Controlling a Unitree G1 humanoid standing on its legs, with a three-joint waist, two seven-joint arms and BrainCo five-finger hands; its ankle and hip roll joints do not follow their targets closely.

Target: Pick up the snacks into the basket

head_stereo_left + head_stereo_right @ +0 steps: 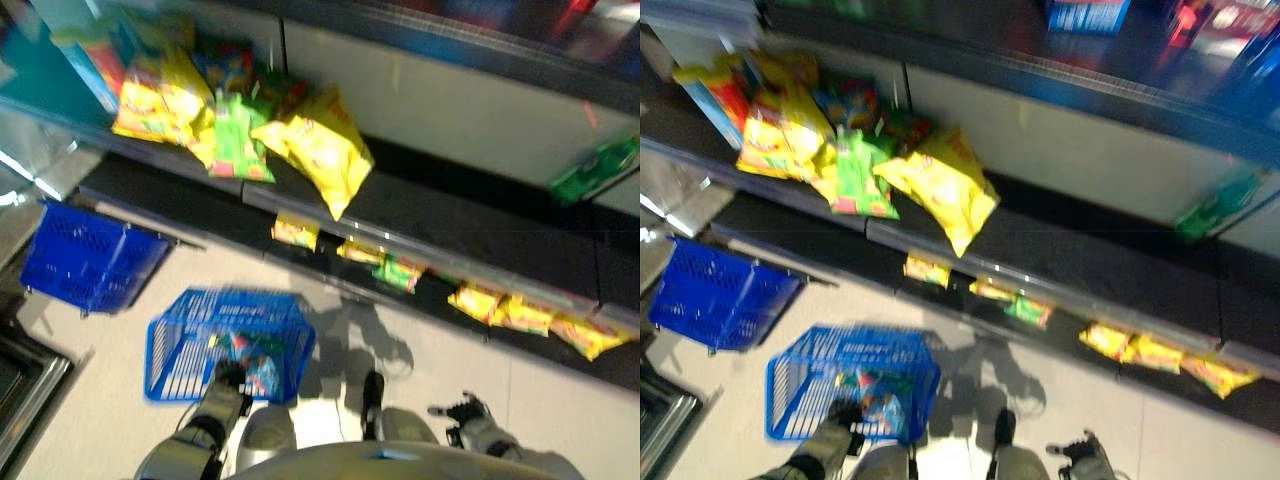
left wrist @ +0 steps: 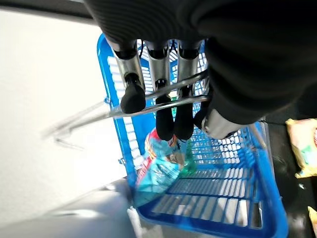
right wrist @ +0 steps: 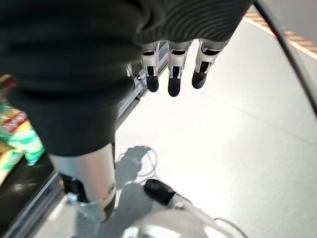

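At the far left a second blue basket (image 1: 85, 262) stands on the floor (image 1: 110, 400) beside the shelf (image 1: 470, 225), apart from the work. Next to it, the basket (image 1: 228, 345) in use hangs from the left hand (image 1: 229, 376), whose fingers (image 2: 164, 116) are curled round its wire handle (image 2: 163, 96); the left wrist view shows a snack bag (image 2: 158, 166) already lying inside, against the near wall. Above, on the upper shelf, a heap of snacks sits at the left: yellow bags (image 1: 158, 100), a green bag (image 1: 238, 140) and a large yellow bag (image 1: 322, 148) overhanging the shelf edge. Small yellow and green packets (image 1: 385, 262) line the lower shelf, running on to the right (image 1: 520, 315), and a lone green packet (image 1: 597, 170) lies at the far right of the upper shelf. The right hand (image 1: 466, 411) hangs low at the right, fingers (image 3: 171, 74) relaxed and holding nothing. Judgement: the next pickup falls to the right hand; it should take the overhanging large yellow bag by its free edge, keep the basket level and near, and release only once above the basket's opening. Limits of inspection: the shelf goods are blurred, so bag types and counts are unclear; the basket's contents are partly masked by its mesh and the left hand; the right thumb cannot be made out.
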